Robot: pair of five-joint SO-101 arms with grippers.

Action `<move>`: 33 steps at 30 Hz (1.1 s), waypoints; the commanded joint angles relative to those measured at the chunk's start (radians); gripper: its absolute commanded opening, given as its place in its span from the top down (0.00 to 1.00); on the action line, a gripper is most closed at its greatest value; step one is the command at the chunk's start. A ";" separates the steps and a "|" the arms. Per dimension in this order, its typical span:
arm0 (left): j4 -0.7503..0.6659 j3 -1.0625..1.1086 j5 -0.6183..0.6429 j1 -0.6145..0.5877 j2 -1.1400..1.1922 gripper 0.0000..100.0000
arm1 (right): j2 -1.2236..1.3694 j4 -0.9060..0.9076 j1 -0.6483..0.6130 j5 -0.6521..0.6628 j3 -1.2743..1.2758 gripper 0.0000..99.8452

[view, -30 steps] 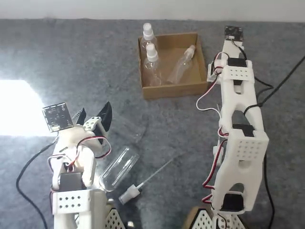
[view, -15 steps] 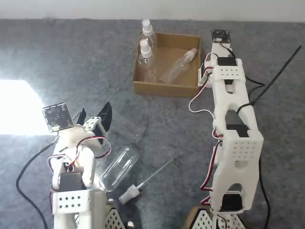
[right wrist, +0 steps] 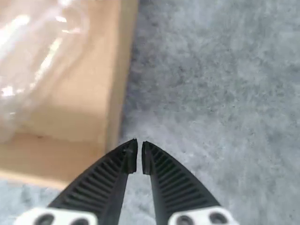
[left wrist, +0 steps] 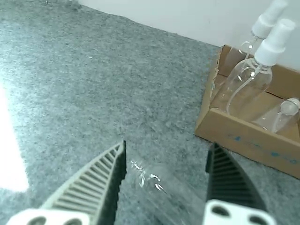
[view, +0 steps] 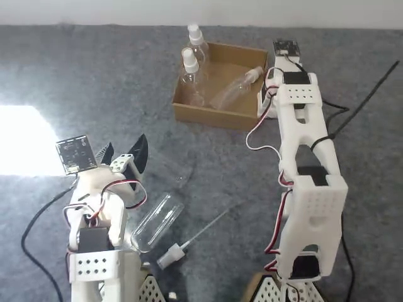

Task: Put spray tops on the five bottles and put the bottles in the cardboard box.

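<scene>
Glossy clear plastic bottle (view: 157, 220), matt cardboard box (view: 208, 117), rough fabric mat (view: 75, 75).

The grey table (view: 94, 75) is carrying the cardboard box (view: 214, 116) toward its far edge, while an uncapped bottle (view: 157, 220) and a loose spray top (view: 171, 255) are lying side by side nearer the arms.

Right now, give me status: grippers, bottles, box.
Left gripper open by the uncapped bottle, lying flat. Right gripper shut, empty, beside the cardboard box. Three capped bottles at the box; loose spray top by the uncapped one.
</scene>
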 commanded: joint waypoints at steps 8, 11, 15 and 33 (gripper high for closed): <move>-0.023 -0.018 -0.006 -0.005 -0.015 0.74 | -0.254 0.030 -0.099 0.003 -0.055 0.99; -0.023 -0.018 -0.006 -0.005 -0.015 0.74 | -0.251 -0.039 -0.120 0.003 -0.055 0.99; -0.023 -0.018 -0.006 -0.005 -0.015 0.74 | -0.226 -0.145 -0.122 0.003 -0.055 0.99; -0.023 -0.019 -0.006 -0.005 -0.015 0.74 | -0.111 -0.229 -0.217 0.003 -0.032 0.86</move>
